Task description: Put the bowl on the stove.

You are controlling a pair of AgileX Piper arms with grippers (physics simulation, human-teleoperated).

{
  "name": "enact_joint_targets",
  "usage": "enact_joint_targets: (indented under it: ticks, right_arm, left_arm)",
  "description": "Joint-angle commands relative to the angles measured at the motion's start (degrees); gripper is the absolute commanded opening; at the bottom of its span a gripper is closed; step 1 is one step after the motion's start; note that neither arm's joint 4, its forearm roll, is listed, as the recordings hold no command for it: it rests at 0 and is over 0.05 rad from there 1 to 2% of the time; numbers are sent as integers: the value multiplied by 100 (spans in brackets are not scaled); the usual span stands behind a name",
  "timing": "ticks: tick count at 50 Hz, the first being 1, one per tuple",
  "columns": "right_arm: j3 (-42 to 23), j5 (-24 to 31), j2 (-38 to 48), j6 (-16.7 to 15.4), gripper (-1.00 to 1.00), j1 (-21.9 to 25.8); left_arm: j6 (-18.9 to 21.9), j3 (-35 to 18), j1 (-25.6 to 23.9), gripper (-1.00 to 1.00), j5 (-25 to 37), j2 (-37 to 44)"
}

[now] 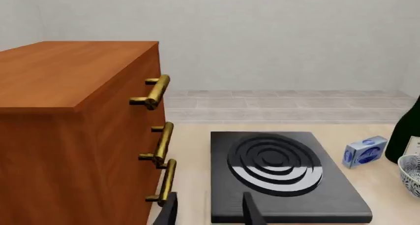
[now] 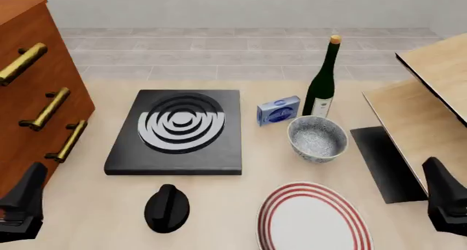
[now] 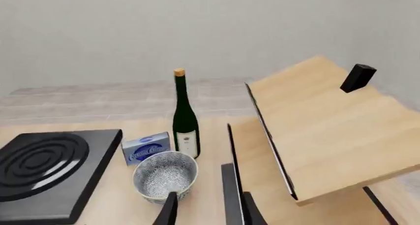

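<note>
Left pincer [image 2: 22,203] hovers low at the near left of the surface [image 2: 219,206], fingers parted, grasping nothing. Beyond it stands a wooden cabinet [image 2: 29,86], then the stove [image 2: 179,131] with a black knob [image 2: 167,207] before it. Right of the stove lie a blue box [image 2: 278,110], a bottle [image 2: 322,86] and the bowl [image 2: 316,138], resting on the surface apart from the stove. Right pincer [image 2: 445,203] hangs released, empty.

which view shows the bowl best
The front view: the bowl is whole and unobstructed, right of the stove. The right wrist view also shows it, with a fingertip overlapping its rim. The left wrist view catches only a sliver at the frame edge.
</note>
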Motion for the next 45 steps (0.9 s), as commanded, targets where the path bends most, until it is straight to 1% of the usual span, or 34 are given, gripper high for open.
enact_joint_targets:
  ticks: [1, 16, 23, 24, 25, 27, 28, 31, 34, 35, 37, 38, 39, 40, 41, 42, 43, 45]
  right_arm:
    - [305, -335, -258, -266, 100, 143]
    - [303, -350, -181, -390, 100, 181]
    - [194, -255, -96, -545, 100, 198]
    - [164, -273, -2, -585, 100, 190]
    - [113, -303, 147, -555, 100, 173]
    - [40, -291, 298, -594, 100, 303]
    - [-77, -255, 474, -465, 100, 403]
    - [-269, -229, 704, -550, 100, 431]
    - [-428, -196, 906, -570, 100, 481]
    - [-490, -229, 1157, -370, 100, 546]
    - [-604, -170, 1199, -558, 100, 492]
    - [-604, -170, 1200, -558, 100, 492]
    - [-634, -315, 1651, -566, 100, 488]
    - [-658, -283, 1488, -547, 100, 499]
    - [-703, -394, 1895, -507, 100, 484]
    - [-721, -370, 1755, -431, 100, 561]
    - [-747, -418, 1866, -523, 100, 548]
    - [-856, -590, 2232, -456, 100, 634]
  left_arm:
    - [0, 0, 0, 100, 0, 0]
    - [0, 0, 0, 100, 0, 0]
    - [0, 0, 0, 100, 0, 0]
    - [0, 0, 0, 100, 0, 0]
    - [0, 0, 0, 100, 0, 0]
    - [0, 0, 0, 100, 0, 0]
    - [0, 0, 0, 100, 0, 0]
    - [0, 0, 0, 100, 0, 0]
    - [0, 0, 0, 100, 0, 0]
    - [0, 0, 0, 100, 0, 0]
    - [0, 0, 0, 100, 0, 0]
    - [0, 0, 0, 100, 0, 0]
    - [0, 0, 0, 100, 0, 0]
    - [0, 0, 0, 100, 0, 0]
    - [0, 0, 0, 100, 0, 0]
    - [0, 0, 0, 100, 0, 0]
    - [0, 0, 0, 100, 0, 0]
    - [0, 0, 0, 100, 0, 0]
